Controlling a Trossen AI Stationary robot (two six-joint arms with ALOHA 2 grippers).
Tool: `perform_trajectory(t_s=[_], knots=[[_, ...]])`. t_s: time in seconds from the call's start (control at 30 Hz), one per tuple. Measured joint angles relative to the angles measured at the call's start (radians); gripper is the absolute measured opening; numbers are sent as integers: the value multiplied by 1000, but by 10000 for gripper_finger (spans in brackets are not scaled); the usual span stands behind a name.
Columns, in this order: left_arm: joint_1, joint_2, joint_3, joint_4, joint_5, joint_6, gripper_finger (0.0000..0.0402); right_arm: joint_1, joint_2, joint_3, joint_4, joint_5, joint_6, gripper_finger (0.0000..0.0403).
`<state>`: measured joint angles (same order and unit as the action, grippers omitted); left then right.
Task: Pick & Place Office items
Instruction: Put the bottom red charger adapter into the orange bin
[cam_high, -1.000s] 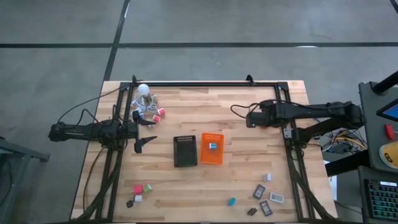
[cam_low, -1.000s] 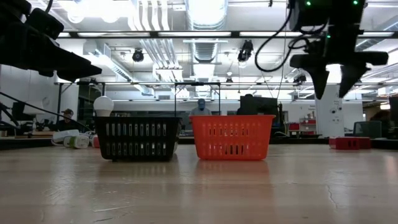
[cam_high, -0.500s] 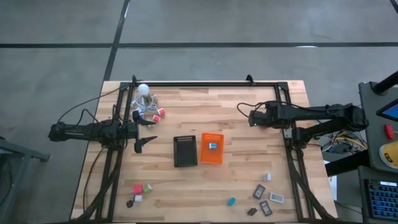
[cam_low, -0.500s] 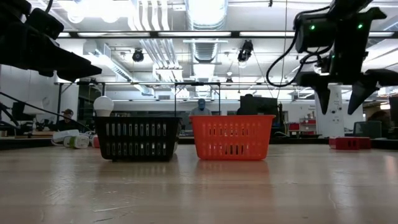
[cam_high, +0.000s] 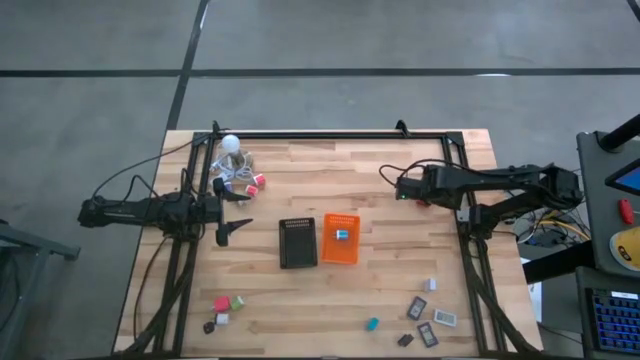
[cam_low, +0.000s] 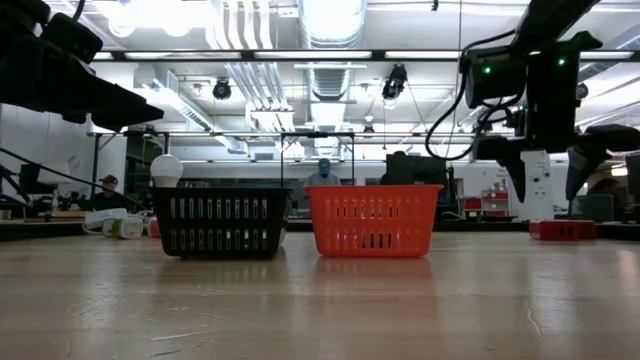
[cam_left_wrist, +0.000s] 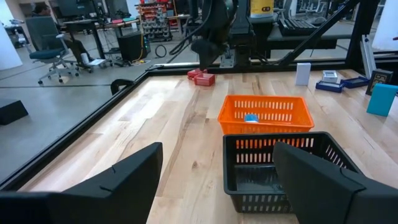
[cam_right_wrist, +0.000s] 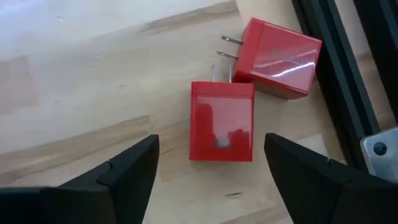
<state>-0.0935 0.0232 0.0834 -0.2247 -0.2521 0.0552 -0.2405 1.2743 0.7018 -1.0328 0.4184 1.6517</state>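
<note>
Two red plug blocks lie flat on the wood by the table's right rail, the nearer one (cam_right_wrist: 222, 121) with its prongs toward the other (cam_right_wrist: 280, 56); in the low view they show as a low red shape (cam_low: 562, 230). My right gripper (cam_right_wrist: 211, 168) hangs open above them, pointing steeply down, a finger on either side of the nearer block and clear of it (cam_low: 548, 185). My left gripper (cam_high: 240, 213) waits open at the table's left, facing the black tray (cam_high: 298, 243) and the orange tray (cam_high: 341, 250). A blue piece (cam_high: 342, 235) lies in the orange tray.
A white ball with coiled cable (cam_high: 232, 145) and pink pieces (cam_high: 255, 183) sit at the far left. More small pieces lie at the near left (cam_high: 222, 303) and near right (cam_high: 430, 320), with a teal one (cam_high: 372, 324). The black frame rail (cam_right_wrist: 348, 74) runs close beside the red blocks.
My right gripper has sunk toward the two red blocks, rolling about its own axis as it came down; in the low view its fingertips now stand a little wider apart. The left arm and all pieces have stayed put.
</note>
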Motion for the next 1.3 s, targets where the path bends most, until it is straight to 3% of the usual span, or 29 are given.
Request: perform_trajectory(t_s=[0.23,0.67,1.3], knots=[[0,0,0,0,0,0,310,-13,-1,-33,12,-1,10,299],[0,0,0,0,0,0,310,-106,-15,-134,194,-26,-98,295],[0,0,0,0,0,0,310,-111,-11,-209,284,-36,-71,279]])
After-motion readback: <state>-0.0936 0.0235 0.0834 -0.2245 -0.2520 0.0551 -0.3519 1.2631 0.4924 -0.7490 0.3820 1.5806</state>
